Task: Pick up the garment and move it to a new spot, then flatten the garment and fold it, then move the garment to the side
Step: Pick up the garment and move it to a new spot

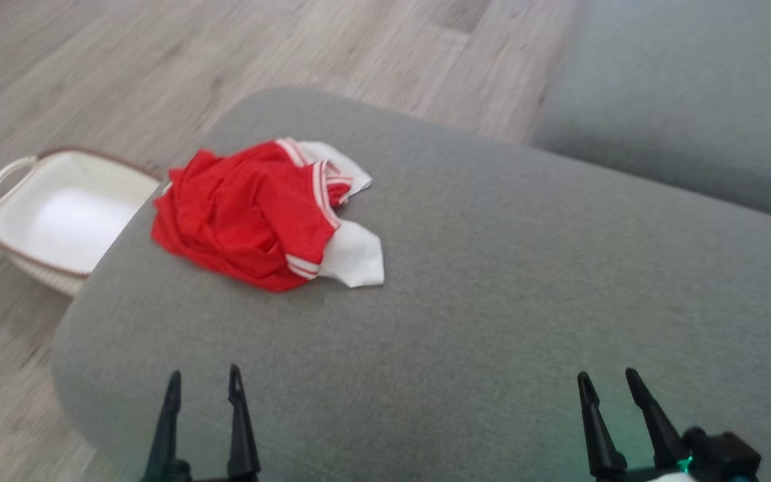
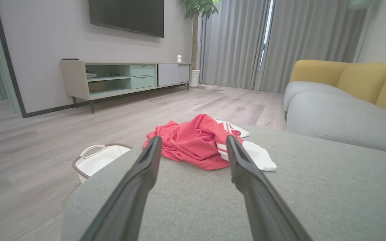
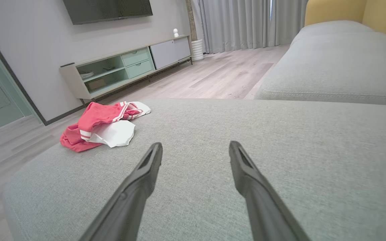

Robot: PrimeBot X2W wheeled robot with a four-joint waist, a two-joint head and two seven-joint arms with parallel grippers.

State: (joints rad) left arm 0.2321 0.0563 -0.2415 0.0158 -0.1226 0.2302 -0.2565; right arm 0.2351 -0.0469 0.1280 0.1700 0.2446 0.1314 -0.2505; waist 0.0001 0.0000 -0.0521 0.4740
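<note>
A white woven basket with a brown rim (image 1: 7, 175) sat at the left. Beside it, the crumpled red and white garment (image 1: 245, 217) lay on the big grey fabric cushion (image 1: 526, 281). Bottom left, the left gripper (image 1: 203, 373) was spread wide, holding nothing. Bottom right, the right gripper (image 1: 607, 373) was too.

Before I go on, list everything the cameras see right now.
footstool: one, grey, before the robot.
garment: one, red and white, crumpled on the footstool's far left.
basket: one, white with brown rim, on the floor left of the footstool.
sofa: one, grey seat, yellow back, right.
television: one, dark, on the wall.
cabinet: one, pale with green drawers, below the television.
curtains: several, grey, at the back.
plant: one, green, beside the curtains.
left gripper: one, dark, open, short of the garment.
right gripper: one, dark, open, over the footstool.
</note>
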